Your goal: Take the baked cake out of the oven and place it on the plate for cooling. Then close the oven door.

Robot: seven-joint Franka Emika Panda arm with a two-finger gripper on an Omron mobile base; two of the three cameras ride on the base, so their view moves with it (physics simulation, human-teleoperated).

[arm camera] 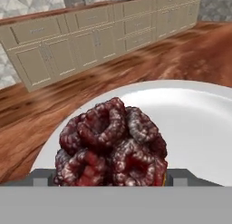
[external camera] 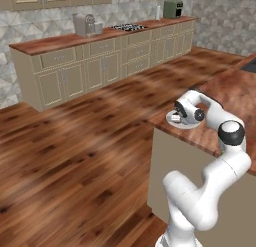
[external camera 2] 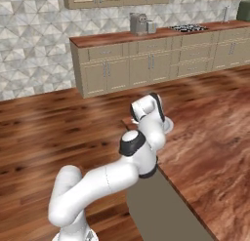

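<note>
1. I see the baked cake sitting on the plate, close in front of the hand camera; it is a lumpy, dark reddish-brown mound with pale speckles

2. The cake is roughly as wide as it is tall from here, so I cannot name a clear long axis; its knobbly top faces up toward the camera and its base rests on the plate's white surface

3. Relative to the plate, the cake lies toward the left rim in the hand view, with a wide stretch of bare white plate to its right

4. The gripper stands with its two fingers apart, one grey tip just outside one flank of the cake and the other just outside the opposite flank; I cannot tell whether either tip touches it

5. In the left base view the plate rests on the wooden island counter, near the counter's corner, with the white arm bent down over it

6. In the right base view the plate's rim peeks out beside the wrist, again near that corner of the counter

7. Beyond the plate, across the wooden floor, runs a row of beige cabinets against the tiled wall
</note>
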